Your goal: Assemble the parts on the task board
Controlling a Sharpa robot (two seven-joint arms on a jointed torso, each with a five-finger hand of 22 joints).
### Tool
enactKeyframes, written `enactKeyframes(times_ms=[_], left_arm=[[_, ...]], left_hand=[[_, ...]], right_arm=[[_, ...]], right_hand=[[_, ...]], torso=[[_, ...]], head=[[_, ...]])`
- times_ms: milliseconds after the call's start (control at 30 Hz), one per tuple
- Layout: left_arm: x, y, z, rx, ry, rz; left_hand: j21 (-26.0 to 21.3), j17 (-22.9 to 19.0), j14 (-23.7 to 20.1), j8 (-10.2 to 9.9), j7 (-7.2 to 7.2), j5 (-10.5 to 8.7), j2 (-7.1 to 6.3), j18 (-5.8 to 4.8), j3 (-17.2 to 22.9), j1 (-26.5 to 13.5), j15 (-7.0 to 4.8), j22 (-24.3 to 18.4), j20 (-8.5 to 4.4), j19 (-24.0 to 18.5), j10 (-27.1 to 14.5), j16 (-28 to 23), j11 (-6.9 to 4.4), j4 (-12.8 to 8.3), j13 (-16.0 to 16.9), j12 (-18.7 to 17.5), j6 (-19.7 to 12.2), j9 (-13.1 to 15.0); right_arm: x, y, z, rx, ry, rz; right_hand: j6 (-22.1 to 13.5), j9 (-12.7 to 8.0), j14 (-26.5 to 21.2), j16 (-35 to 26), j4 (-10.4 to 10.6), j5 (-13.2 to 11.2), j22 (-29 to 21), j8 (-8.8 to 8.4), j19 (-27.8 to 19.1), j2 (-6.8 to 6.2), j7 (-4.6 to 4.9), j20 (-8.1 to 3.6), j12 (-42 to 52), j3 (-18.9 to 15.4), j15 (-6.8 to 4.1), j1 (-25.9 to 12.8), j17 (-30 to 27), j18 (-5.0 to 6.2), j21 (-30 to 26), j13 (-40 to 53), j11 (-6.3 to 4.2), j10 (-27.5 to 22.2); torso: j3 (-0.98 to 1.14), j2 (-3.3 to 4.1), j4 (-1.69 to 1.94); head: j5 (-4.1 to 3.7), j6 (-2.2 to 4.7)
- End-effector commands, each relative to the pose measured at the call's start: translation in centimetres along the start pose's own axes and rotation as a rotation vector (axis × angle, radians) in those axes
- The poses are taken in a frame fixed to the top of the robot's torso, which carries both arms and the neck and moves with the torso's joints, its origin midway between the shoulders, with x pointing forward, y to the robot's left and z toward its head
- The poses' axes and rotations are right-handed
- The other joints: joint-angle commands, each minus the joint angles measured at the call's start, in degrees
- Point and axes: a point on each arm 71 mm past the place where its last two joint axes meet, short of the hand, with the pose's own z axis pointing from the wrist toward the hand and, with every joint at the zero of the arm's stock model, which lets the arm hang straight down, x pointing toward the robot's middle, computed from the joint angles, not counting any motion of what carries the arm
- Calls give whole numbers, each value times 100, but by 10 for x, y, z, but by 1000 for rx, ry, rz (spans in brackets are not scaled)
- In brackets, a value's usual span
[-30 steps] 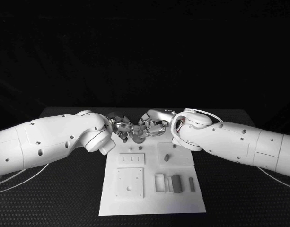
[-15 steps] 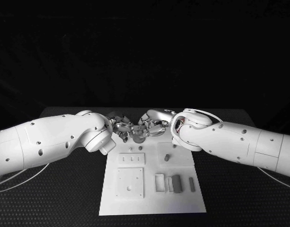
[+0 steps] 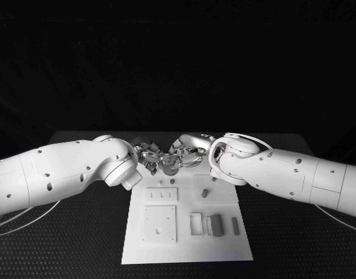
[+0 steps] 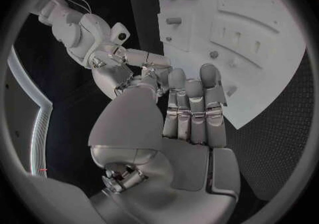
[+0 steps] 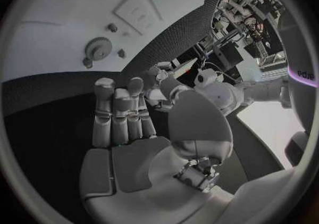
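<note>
A: Where are the hands?

B: Up over the far end of the task board (image 3: 186, 244), left hand (image 3: 151, 156) and right hand (image 3: 188, 152) fingertip to fingertip, just above the white plate.

A: Holding anything?

B: Cannot tell. From both wrists, long fingers laid out straight and side by side, palms bare, thumbs raised towards the other hand. Perhaps a small part pinched where the tips meet, but hidden there.

A: And the parts?

B: Scattered on the board. Grey blocks (image 3: 215, 225) standing close together near the right side of the near half, a short peg (image 3: 172, 181) at the far end just below the hands, a small gear (image 5: 98, 50) lying flat with two little pegs beside it.

A: How to handle them?

B: Probably light, rigid, smooth-sided, so easy to flick away or let twist in a loose pinch. Better taken between thumb and one fingertip: pegs by the sides near the top, the gear across its toothed rim, blocks across the two broad faces. Not fragile by the look of it, yet likely to jam if pushed in tilted.
</note>
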Motion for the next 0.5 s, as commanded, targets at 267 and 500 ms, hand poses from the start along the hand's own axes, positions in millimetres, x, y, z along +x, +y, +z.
enactKeyframes(times_ms=[267, 500], left_arm=[[3, -3, -1, 8, 20, -15], [2, 0, -1, -15, 28, -41]], left_hand=[[-115, -152, -24, -55, 8, 258, 251, -40, -109, 533, -5, 82, 2, 50, -14, 135, -19, -20, 1, 47, 59, 4], [-206, -272, -65, -93, 19, 485, 276, -59, 36, 1065, 5, 133, 9, 63, -32, 207, -8, -15, -8, 46, 49, 8]], right_arm=[[3, 3, 2, -12, 26, -6], [3, -2, 2, 2, 25, -11]], right_hand=[[155, 12, 19, 27, 35, 21, 103, 17, 6, 7, 176, -51, 24, 1, -39, -56, -1, 332, 14, -6, -24, -18], [155, 13, 19, 28, 35, 22, 103, 16, 7, 10, 176, -52, 25, 3, -39, -57, -1, 332, 14, -7, -24, -18]], torso=[[2, 1, 1], [3, 0, -6]], head=[[4, -13], [-8, -18]])
